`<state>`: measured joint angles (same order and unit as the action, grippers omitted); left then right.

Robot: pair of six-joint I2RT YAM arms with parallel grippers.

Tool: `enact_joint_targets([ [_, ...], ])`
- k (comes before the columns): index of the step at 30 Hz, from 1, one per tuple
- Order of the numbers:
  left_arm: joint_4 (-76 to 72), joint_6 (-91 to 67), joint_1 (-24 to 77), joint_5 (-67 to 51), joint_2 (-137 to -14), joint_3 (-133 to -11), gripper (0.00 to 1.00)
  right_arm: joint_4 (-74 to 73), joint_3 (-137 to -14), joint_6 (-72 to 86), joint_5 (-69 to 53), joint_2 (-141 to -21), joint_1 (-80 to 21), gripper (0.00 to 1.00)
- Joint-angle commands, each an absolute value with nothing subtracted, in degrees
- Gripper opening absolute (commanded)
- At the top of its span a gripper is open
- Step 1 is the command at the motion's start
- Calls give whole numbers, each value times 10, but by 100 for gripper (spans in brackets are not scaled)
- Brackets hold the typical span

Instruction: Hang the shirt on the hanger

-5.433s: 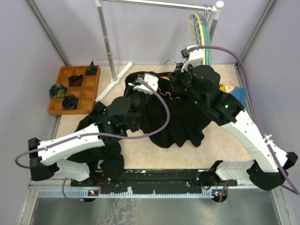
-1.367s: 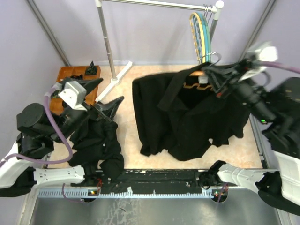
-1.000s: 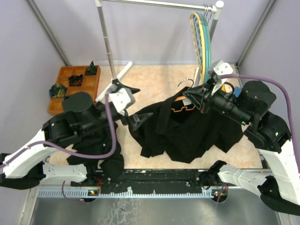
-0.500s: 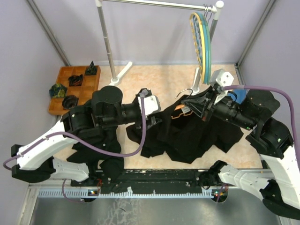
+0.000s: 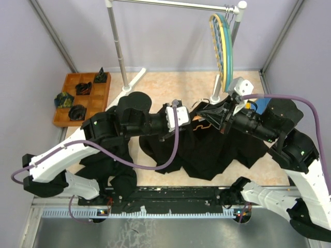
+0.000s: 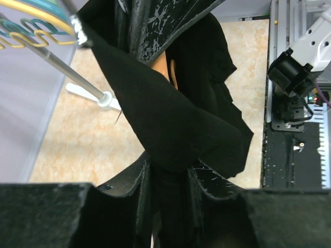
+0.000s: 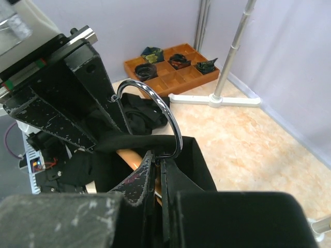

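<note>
The black shirt (image 5: 207, 150) hangs in a bunch between my two grippers above the table. The orange hanger (image 5: 198, 127) is mostly inside it; only a bit of the arm and the metal hook (image 5: 199, 104) show. My right gripper (image 5: 211, 114) is shut on the hanger at the base of the hook (image 7: 155, 103), with the orange arm (image 7: 128, 156) just left of its jaws (image 7: 159, 160). My left gripper (image 5: 187, 122) is closing on a fold of the shirt (image 6: 170, 124) near the collar, right beside the right gripper. An orange bit of the hanger (image 6: 169, 72) shows in the left wrist view.
A clothes rack pole (image 5: 116, 46) stands at the back, with yellow and teal hangers (image 5: 222, 46) on its bar. An orange compartment tray (image 5: 83, 98) with small dark items sits far left. Other black clothes (image 5: 111, 165) lie at the near left. A blue-and-yellow garment (image 5: 258, 106) lies behind the right arm.
My left arm has swung right from the table's left side to the shirt's collar and is closing on the fabric. My right gripper has brought the hanger and shirt lower and leftward.
</note>
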<state>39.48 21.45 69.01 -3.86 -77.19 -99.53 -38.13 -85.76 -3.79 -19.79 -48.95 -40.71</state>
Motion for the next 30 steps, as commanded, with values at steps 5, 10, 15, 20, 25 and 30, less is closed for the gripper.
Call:
enact_joint_targets([
  [5,369,209,692,-6,-745,-973,0,-323,-860,-38,-181,-464,-406,3],
  [10,324,190,691,31,-663,-886,0,-356,-868,-67,-187,-447,-406,36],
  [15,309,176,691,40,-579,-824,0,-418,-867,-103,-183,-416,-406,45],
  [20,336,174,691,15,-521,-818,0,-504,-879,-150,-182,-406,-406,51],
  [25,389,170,692,-53,-510,-862,0,-552,-920,-163,-195,-421,-406,60],
  [30,430,161,692,-106,-523,-883,0,-577,-948,-169,-245,-432,-406,63],
])
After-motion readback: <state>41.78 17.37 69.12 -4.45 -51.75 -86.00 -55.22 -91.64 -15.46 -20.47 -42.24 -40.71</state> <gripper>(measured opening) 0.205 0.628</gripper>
